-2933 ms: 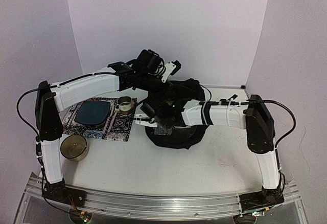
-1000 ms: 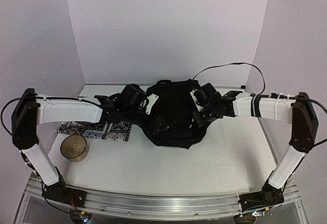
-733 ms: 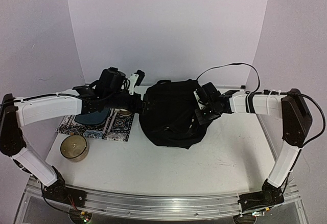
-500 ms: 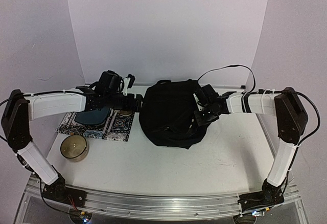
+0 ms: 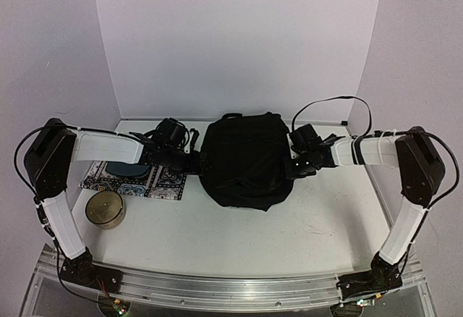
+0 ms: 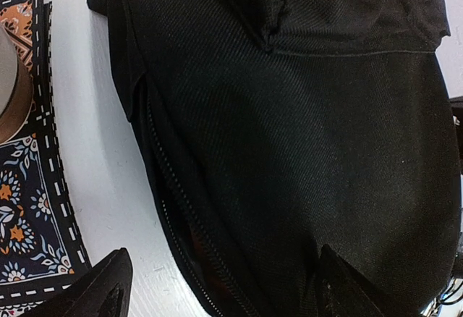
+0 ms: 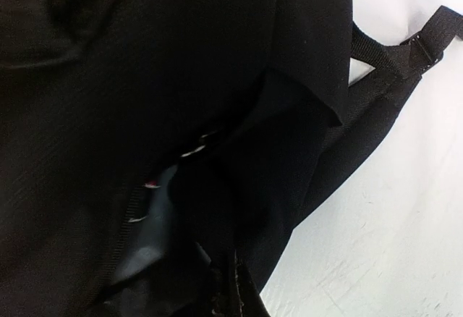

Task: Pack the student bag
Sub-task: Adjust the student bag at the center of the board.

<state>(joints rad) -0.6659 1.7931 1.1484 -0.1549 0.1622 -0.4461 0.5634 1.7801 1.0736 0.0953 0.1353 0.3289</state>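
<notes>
Tin: a round gold metal tin (image 5: 105,208) sits on the white worktop (image 5: 239,244) at far left.
Mat: a patterned rectangular cloth mat (image 5: 141,181) lies just behind the tin and carries a dark blue dish (image 5: 117,166).
Left end effector (image 5: 194,159): its fingers (image 6: 101,292) stand wide apart over the zipper (image 6: 170,208) on the bag's left side, gripping nothing.
Student bag: the large soft black fabric backpack (image 5: 242,161) lies mid-worktop, between the two arms.
Right end effector (image 5: 295,166): its fingertips are together against the bag's right edge; whether they pinch fabric cannot be told.
</notes>
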